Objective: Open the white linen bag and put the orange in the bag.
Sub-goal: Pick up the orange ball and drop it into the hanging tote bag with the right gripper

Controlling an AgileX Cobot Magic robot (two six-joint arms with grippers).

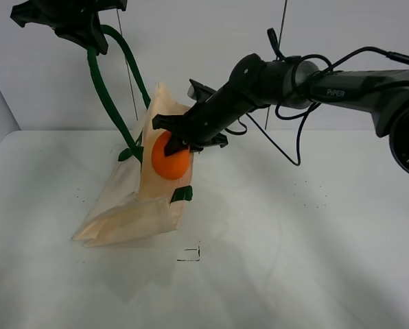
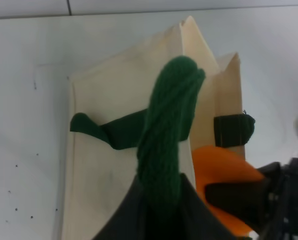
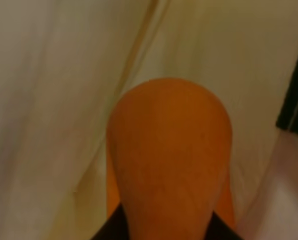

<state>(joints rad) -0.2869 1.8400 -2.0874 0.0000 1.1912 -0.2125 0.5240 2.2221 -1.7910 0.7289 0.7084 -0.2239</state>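
The white linen bag (image 1: 146, 199) hangs by one dark green strap handle (image 1: 108, 96) with its bottom resting on the table. My left gripper (image 1: 88, 38) is high at the back left, shut on that strap; the left wrist view shows the strap (image 2: 166, 140) running up out of the jaws. My right gripper (image 1: 179, 140) reaches across from the right and is shut on the orange (image 1: 170, 161), holding it at the bag's upper opening against the cloth. In the right wrist view the orange (image 3: 169, 160) fills the middle with cream cloth (image 3: 49, 100) around it. The left wrist view shows the orange (image 2: 221, 167) at the bag's opening.
The white table (image 1: 300, 240) spreads around the bag, with a small dark mark (image 1: 189, 255) in front of it. The right arm (image 1: 342, 86) and its black cables (image 1: 294, 137) hang over the table's back middle. A grey wall stands behind.
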